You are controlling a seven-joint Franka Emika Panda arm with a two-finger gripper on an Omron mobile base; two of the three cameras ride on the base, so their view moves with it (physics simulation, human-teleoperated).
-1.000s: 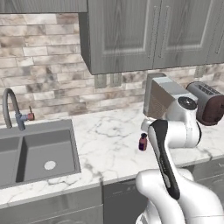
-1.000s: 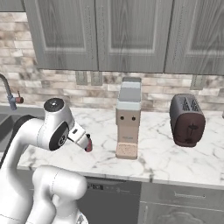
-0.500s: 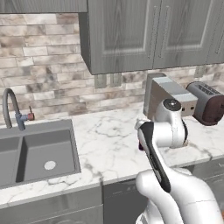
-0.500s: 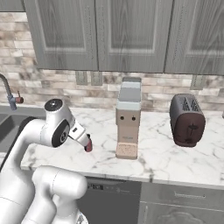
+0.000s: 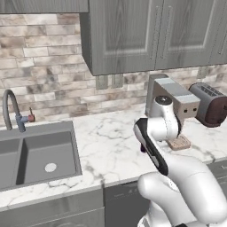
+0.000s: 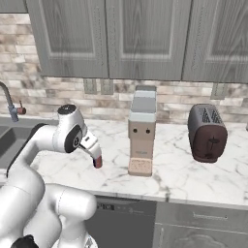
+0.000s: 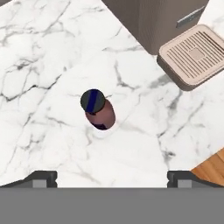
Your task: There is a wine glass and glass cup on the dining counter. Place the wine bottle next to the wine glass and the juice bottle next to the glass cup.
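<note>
From above, the hand view shows the juice bottle [image 7: 98, 109] upright on the marble worktop [image 7: 52, 65], beyond the gripper [image 7: 112, 177], whose fingers stand wide apart, near the coffee machine's tray [image 7: 197, 54]; the right base view adds the toaster [image 6: 207, 133].

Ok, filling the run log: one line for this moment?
phase: approach | pincer: open, above juice bottle | bottle: upright on marble worktop, beside coffee machine | held: nothing

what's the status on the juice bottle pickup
Claw open, above juice bottle. Bottle upright on marble worktop, not gripped. Coffee machine drip tray apart, no obstruction.
</note>
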